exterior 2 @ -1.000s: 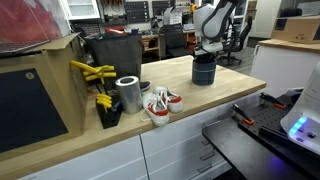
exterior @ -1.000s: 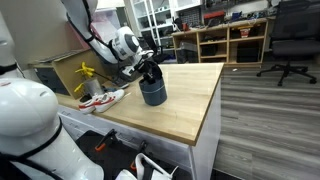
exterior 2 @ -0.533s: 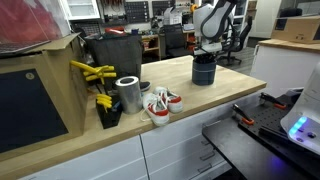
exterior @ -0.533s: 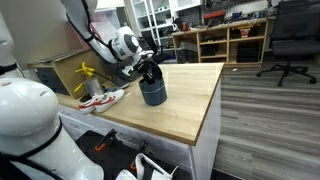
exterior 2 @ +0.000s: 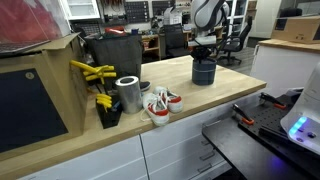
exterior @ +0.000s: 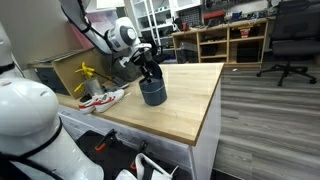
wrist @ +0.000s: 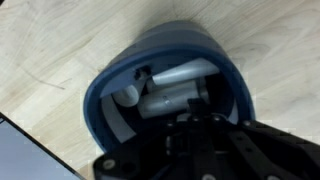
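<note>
While the claw [exterior 2: 204,57] is hanging closed just above the blue cup [exterior 2: 204,74], we are holding it centred, clear of its rim.

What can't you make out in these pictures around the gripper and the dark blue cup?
Pale cylinders inside the dark blue cup: wrist view, blurred, so what they are is unclear.
Cup's inside: both exterior views, hidden by its wall and the gripper.
Gripper fingertips: wrist view, dark, blurred; any grip is unclear.
</note>
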Robot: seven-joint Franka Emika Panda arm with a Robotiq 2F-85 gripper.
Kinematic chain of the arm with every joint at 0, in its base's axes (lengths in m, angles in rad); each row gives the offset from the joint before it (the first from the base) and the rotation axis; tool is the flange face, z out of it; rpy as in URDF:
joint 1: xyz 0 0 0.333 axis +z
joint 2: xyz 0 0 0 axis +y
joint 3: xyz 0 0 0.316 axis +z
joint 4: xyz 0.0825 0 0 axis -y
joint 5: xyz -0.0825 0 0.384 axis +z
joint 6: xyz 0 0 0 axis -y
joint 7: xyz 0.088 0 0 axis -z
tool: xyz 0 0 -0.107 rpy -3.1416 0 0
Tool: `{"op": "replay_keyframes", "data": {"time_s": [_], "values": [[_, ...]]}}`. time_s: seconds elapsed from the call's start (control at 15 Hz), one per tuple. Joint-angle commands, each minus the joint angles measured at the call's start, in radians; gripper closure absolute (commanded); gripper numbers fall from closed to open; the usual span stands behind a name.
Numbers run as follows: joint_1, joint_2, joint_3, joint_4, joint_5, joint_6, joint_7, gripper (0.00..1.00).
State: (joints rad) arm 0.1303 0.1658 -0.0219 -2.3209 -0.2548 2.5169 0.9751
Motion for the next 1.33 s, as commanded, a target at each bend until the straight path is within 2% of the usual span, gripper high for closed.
{"op": "replay_keyframes", "data": {"time_s": [0.0, 0.27, 0.33, 0.4, 1.0, 1.07, 1.27], "values": [[-0.005, -0.064, 0.028, 0.040, 0.087, -0.102, -0.049, 1.00], [-0.009, -0.100, 0.048, 0.069, 0.095, -0.184, -0.052, 1.00], [-0.010, -0.106, 0.053, 0.070, 0.099, -0.191, -0.063, 0.74], [-0.012, -0.110, 0.058, 0.069, 0.101, -0.192, -0.083, 0.73], [-0.009, -0.047, 0.073, 0.055, 0.072, -0.140, -0.309, 0.07], [-0.009, -0.036, 0.070, 0.058, 0.069, -0.133, -0.324, 0.01], [-0.006, -0.011, 0.065, 0.062, 0.067, -0.115, -0.351, 0.01]]}}
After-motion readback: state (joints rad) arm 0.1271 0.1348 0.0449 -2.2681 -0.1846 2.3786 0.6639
